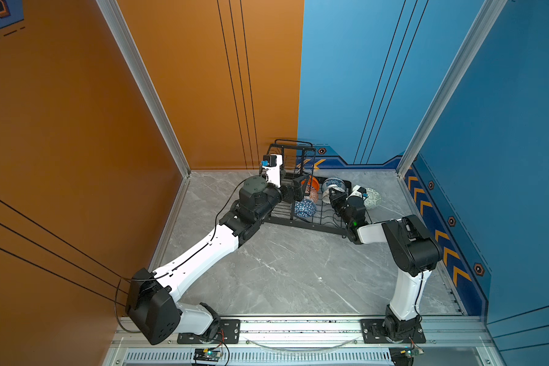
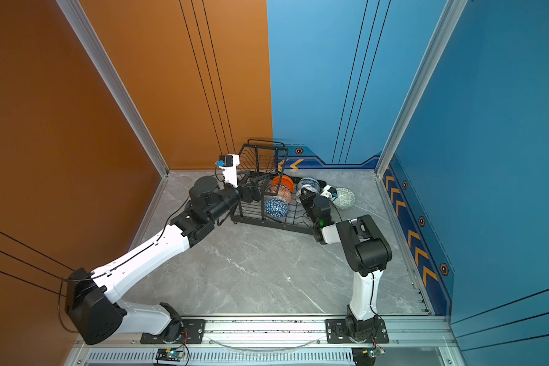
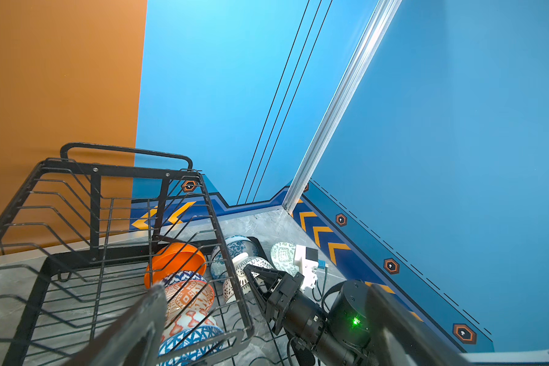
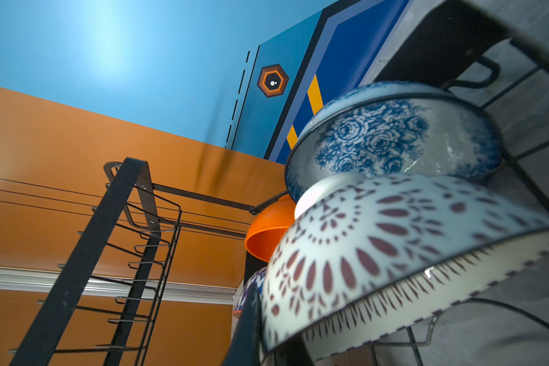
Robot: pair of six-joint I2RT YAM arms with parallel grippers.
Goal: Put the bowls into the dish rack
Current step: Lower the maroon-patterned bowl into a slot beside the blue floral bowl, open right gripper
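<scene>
Now the rack point(image 1: 302, 224) stands on the table point(image 1: 282, 263) with five of the six pieces in it. Three stand on edge in a row in the rack's base slots, near its middle, by the right edge of its raised basket point(image 1: 293, 158). The orange bowl point(image 1: 312, 181) is at the rack's far side and the orange-white bowl point(image 1: 312, 192) is just in front of it. The triangle bowl point(image 1: 305, 208) is nearest the rack's front bar. In the rack's right half the floral bowl point(image 1: 332, 183) leans at the far side, and the dotted bowl point(image 4: 377, 247) tilts just in front of it. The green bowl point(image 1: 373, 198) lies tipped on the table just past the rack's right end. The right gripper point(image 1: 332, 194) reaches into the rack's right half from the front. Its jaws are pressed together, and the right wrist view shows the dotted bowl's rim pinched between them. The left gripper point(image 1: 299, 189) hangs over the rack's base, just left of the row of three, with its jaws spread wide and nothing between them.
</scene>
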